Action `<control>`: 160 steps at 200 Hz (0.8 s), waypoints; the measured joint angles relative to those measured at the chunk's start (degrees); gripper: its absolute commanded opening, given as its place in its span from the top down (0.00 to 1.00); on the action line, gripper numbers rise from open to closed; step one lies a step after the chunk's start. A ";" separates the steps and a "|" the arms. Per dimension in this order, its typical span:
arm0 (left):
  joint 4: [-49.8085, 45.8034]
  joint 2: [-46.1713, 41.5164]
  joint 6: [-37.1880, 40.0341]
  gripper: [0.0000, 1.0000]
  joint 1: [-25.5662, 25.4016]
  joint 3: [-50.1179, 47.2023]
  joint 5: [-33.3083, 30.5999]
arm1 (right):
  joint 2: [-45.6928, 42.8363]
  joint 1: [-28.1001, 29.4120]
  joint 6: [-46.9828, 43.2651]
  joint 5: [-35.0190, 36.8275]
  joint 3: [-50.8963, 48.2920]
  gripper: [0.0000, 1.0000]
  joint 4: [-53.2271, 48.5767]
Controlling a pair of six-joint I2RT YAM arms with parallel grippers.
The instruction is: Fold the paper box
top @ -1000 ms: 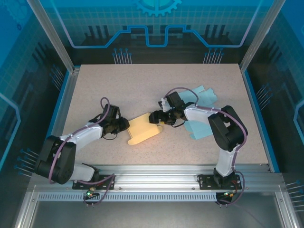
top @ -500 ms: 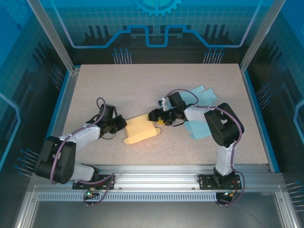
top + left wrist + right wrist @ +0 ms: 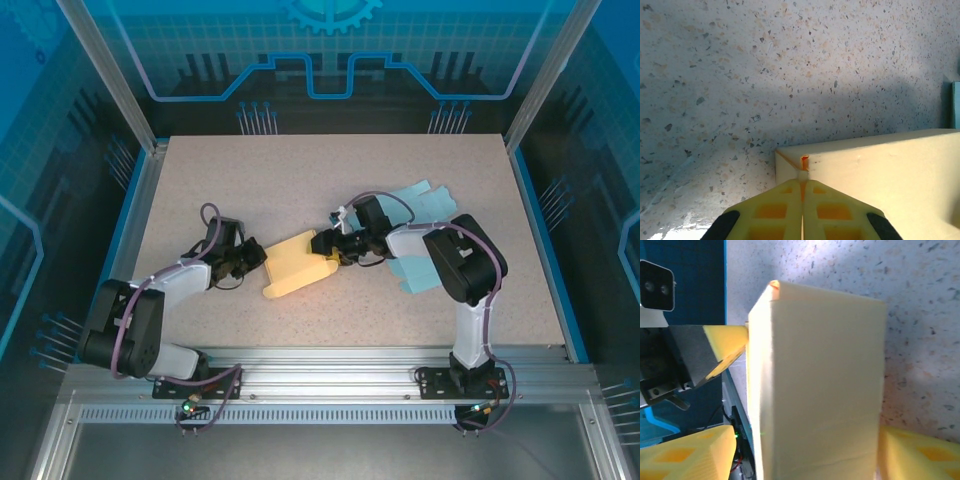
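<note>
The yellow paper box [image 3: 295, 265] lies on the table [image 3: 300, 170], partly folded into a long block. My left gripper [image 3: 258, 262] is at its left end. In the left wrist view the gripper [image 3: 802, 175] is shut, pinching a thin edge at the box's [image 3: 880, 175] corner. My right gripper [image 3: 328, 250] is at the box's right end. In the right wrist view its fingers [image 3: 687, 452] stand on both sides of the box [image 3: 815, 390]. There is a dark gap on the left side, so the gripper [image 3: 805, 455] is open around the box.
Light blue paper sheets [image 3: 425, 220] lie under and behind the right arm, and a sliver of them [image 3: 955, 105] shows in the left wrist view. A blue rail [image 3: 130, 210] borders the table on the left. The left gripper's finger [image 3: 725, 342] shows beyond the box.
The left gripper has closed onto the box's left corner. The right gripper's jaws have narrowed around the right end. The box has shifted slightly to the left and away.
</note>
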 measured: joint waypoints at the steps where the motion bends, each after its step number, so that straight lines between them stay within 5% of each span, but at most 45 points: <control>1: 0.00 0.00 0.00 0.92 0.02 0.00 0.00 | 0.00 0.00 0.15 -0.13 0.00 0.36 0.11; 38: -0.13 0.00 -0.02 0.89 0.28 0.00 0.04 | -0.11 -0.02 1.64 -1.75 -0.57 0.60 2.78; 103: -4.74 -3.34 0.07 0.58 0.26 0.00 0.44 | -2.08 -0.37 4.17 -2.14 -1.33 0.59 2.99; 160: -3.43 -21.90 6.84 0.34 -0.42 -1.75 0.68 | -7.65 -2.27 6.38 -2.29 -1.33 0.58 -0.35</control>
